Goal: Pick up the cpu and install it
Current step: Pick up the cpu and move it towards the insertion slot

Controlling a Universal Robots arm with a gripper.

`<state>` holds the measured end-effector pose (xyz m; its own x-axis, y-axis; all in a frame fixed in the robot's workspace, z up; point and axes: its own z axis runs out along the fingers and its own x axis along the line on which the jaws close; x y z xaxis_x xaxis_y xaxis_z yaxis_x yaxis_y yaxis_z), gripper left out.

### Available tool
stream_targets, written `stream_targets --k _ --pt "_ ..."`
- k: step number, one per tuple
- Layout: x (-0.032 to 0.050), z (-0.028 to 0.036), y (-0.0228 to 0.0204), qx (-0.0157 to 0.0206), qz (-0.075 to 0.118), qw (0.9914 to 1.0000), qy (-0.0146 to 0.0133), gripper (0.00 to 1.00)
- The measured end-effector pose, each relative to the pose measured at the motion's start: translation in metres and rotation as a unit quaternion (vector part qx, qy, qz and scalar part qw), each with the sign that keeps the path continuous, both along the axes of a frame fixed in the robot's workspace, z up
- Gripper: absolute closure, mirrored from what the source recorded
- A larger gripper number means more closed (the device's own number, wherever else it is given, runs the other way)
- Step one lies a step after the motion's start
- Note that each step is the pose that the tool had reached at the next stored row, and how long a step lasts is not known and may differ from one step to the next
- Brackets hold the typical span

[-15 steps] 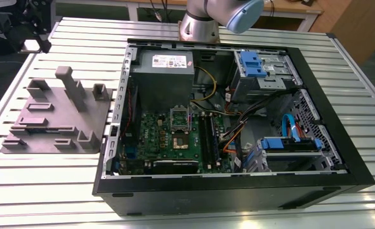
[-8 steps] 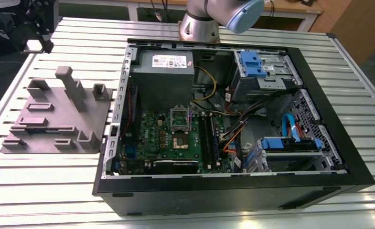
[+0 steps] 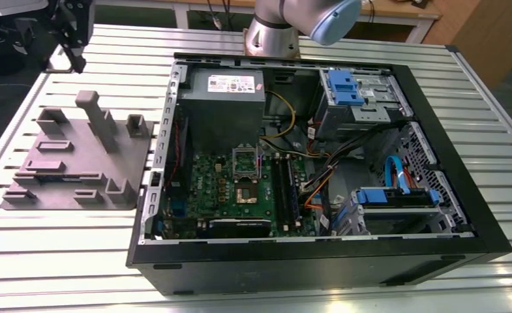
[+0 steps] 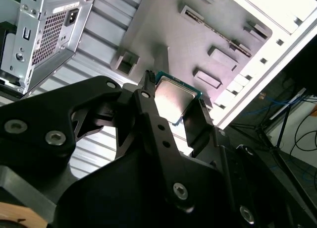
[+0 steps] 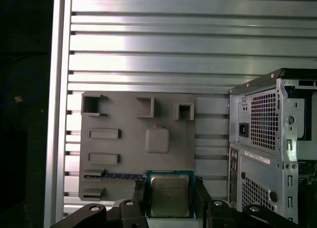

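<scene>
cpu (image 5: 171, 196) with unreadable print, clamped between black fingers (image 5: 140, 200)

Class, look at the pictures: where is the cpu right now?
In both wrist views the cpu is clamped in the tool, held near the edge of the grey parts tray on the slatted table, beside the computer case.

Exterior view: even light from above, table (image 3: 55, 254) slats pale, inside of the case (image 3: 469, 218) dim. First wrist view: hard glare bands across the slats, black beyond the edge. Second wrist view: my gripper (image 4: 174, 101) a dark silhouette, cpu (image 4: 173, 95) top shining, far corner blown white.
</scene>
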<state>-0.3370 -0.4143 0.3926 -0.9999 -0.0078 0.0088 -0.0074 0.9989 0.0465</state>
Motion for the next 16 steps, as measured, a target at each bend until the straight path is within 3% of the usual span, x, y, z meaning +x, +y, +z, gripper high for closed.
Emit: stream_targets --k 16 --pt "0.0089 0.0000 0.0000 0.0000 0.000 1.00000 0.0000 0.53"
